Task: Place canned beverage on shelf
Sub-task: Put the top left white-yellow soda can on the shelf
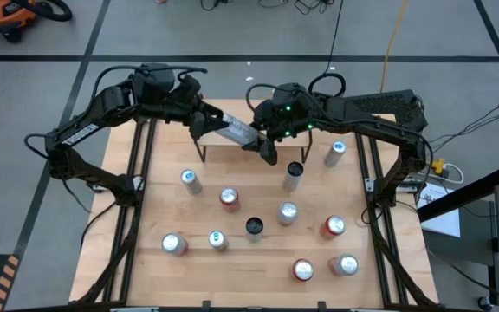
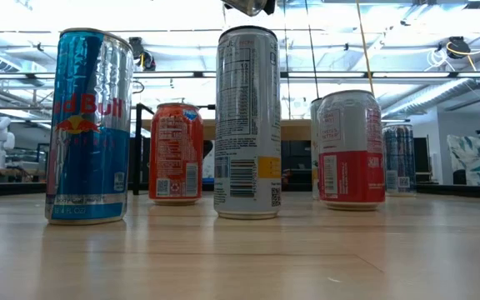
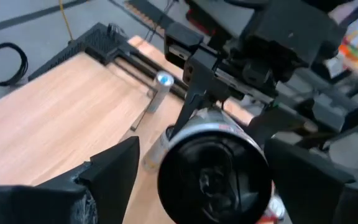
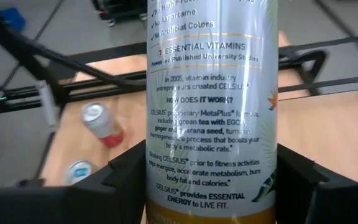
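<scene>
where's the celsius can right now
In the high view the Celsius can lies tilted in the air over the shelf at the table's far edge, between the left tool and the right tool, which grips it.

The shelf (image 1: 232, 143) at twelve o'clock is crowded by both arms; six o'clock seems blocked by scattered cans (image 1: 254, 227).

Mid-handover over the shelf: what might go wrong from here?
1. The can lies sideways between the left tool and the right tool; only the right grips it, so it could slip.
2. Dropped, it could roll off the shelf onto standing cans below.
</scene>
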Motion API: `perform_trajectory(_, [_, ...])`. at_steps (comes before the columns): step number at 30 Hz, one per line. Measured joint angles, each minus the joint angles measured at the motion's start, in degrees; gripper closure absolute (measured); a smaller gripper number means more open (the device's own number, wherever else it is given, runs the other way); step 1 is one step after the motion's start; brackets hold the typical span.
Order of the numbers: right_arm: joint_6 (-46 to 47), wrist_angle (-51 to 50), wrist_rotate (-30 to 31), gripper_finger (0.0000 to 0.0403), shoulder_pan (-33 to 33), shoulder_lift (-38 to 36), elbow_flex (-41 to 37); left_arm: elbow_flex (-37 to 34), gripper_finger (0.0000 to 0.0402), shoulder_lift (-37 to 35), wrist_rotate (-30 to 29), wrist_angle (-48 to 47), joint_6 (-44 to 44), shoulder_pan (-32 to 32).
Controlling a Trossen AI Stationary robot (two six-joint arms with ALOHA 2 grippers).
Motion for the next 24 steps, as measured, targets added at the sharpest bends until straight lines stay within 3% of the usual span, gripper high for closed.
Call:
perform_trajectory(12, [-14.08,-0.20,18.21,0.0171,1.98,-1.24,0.00,0.00,0.0070,0.00,-5.34,3.31,-16.51,0.02])
perform_trajectory(18, [-21.59,-0.18,29.85,0.0170,4.04,-1.24,0.00,0.00,0.0070,0.00,-9.86,3.34,-30.42,0.75])
perform_trajectory(21, [-24.71,-0.20,35.28,0.0170,4.77,-1.22,0.00,0.00,0.0070,0.00,-9.85,3.12,-32.43,1.46])
perform_trajectory(24, [-25.75,-0.18,36.19,0.0170,4.95,-1.22,0.00,0.00,0.0070,0.00,-9.76,2.42,-32.52,2.26])
